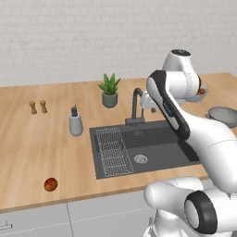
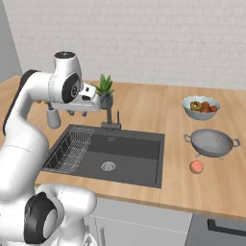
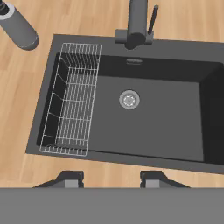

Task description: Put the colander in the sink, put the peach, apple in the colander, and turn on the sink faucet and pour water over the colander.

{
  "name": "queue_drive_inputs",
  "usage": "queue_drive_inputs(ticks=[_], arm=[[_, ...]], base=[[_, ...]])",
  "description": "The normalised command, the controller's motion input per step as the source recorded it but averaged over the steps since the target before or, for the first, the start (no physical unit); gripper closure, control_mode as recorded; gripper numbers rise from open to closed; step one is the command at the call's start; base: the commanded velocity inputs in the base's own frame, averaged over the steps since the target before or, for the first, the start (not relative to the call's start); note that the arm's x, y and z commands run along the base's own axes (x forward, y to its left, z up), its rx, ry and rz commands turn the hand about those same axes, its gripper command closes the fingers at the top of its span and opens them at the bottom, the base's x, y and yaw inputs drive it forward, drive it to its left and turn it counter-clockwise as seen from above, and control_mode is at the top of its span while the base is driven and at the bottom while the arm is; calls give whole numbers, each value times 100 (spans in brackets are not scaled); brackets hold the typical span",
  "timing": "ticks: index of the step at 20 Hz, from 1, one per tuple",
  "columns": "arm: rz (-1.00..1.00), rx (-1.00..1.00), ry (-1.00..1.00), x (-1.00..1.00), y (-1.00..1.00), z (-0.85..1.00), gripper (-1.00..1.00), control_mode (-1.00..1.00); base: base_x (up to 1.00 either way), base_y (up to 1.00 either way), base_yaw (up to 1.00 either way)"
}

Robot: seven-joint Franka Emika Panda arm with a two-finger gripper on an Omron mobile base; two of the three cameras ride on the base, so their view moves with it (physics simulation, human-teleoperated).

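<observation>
The dark grey sink [image 2: 132,156] lies in the wooden counter, with its faucet [image 2: 110,113] behind it. My gripper [image 2: 78,114] hovers high over the sink's left part and points down. Its fingertips [image 3: 70,179] stand apart with nothing between them, so it is open. In the hand view the sink [image 3: 166,113] and faucet [image 3: 138,22] lie straight below. On the counter right of the sink sits the grey colander [image 2: 212,141], and the peach [image 2: 196,166] rests just in front of it. The apple [image 1: 50,184] lies far left of the sink, near the counter's front edge.
A wire rack [image 3: 72,100] fills the sink's left side. A soap dispenser [image 1: 75,121], a potted plant [image 1: 109,90] and two small shakers [image 1: 38,107] stand behind and left of the sink. A bowl of mixed fruit [image 2: 202,107] is behind the colander.
</observation>
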Motion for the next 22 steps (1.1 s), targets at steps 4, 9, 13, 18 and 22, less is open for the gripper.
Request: queue_drive_inputs(ticks=[4,9,13,18,22], arm=[[0,0,-1,-10,-4,0,-100,-100],[1,13,-18,-58,-35,0,-100,-100],[-1,14,-6,-56,-56,0,-100,-100],[-1,1,-1,-37,-73,-8,-100,-100],[-3,0,12,-7,-70,-23,-100,-100]], base=[[0,0,0],[0,0,0],[0,0,0],[0,0,0],[0,0,0]])
